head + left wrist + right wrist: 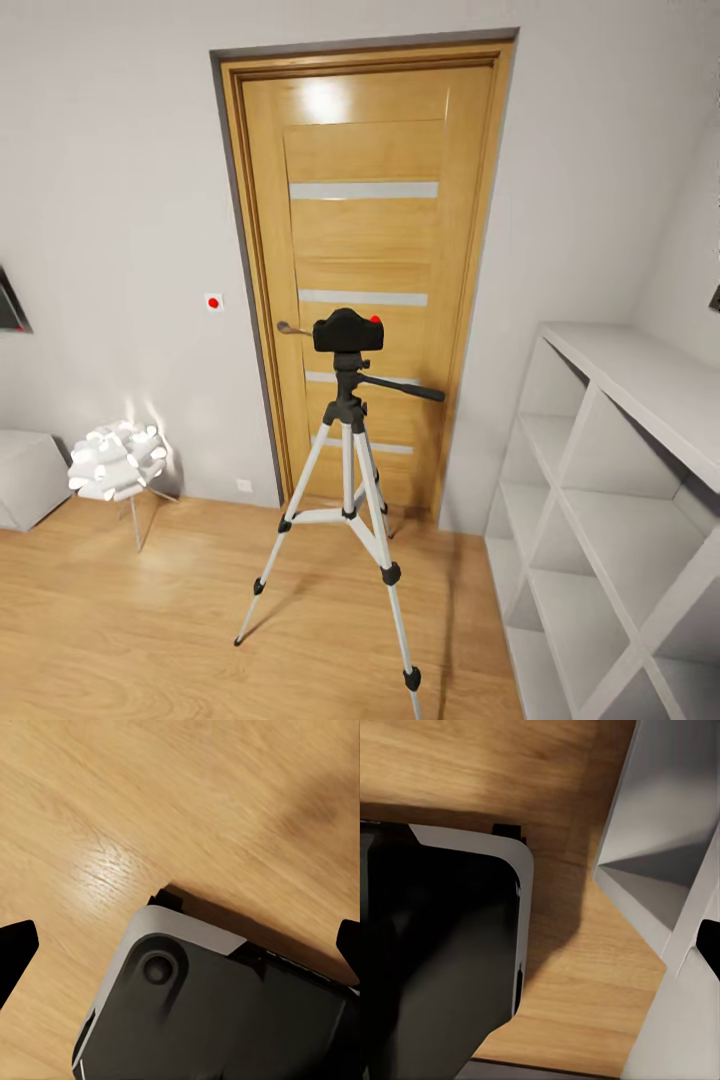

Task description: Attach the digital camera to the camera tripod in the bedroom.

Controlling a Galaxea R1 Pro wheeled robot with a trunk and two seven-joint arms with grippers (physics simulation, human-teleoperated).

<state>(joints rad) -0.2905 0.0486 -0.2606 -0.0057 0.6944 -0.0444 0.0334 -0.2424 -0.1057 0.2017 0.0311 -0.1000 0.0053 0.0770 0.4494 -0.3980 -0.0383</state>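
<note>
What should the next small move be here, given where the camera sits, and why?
Probably none beyond holding back and checking the mount. In the head view the digital camera already sits level on the head of the camera tripod, which stands on all three legs before the oak door. Both wrist views look down at the wood floor, so neither gripper seems to be near the camera.

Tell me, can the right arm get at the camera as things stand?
Probably not yet. The camera sits on the tripod ahead with bare floor before it, but the right fingers point down at the floor beside the shelving.
</note>
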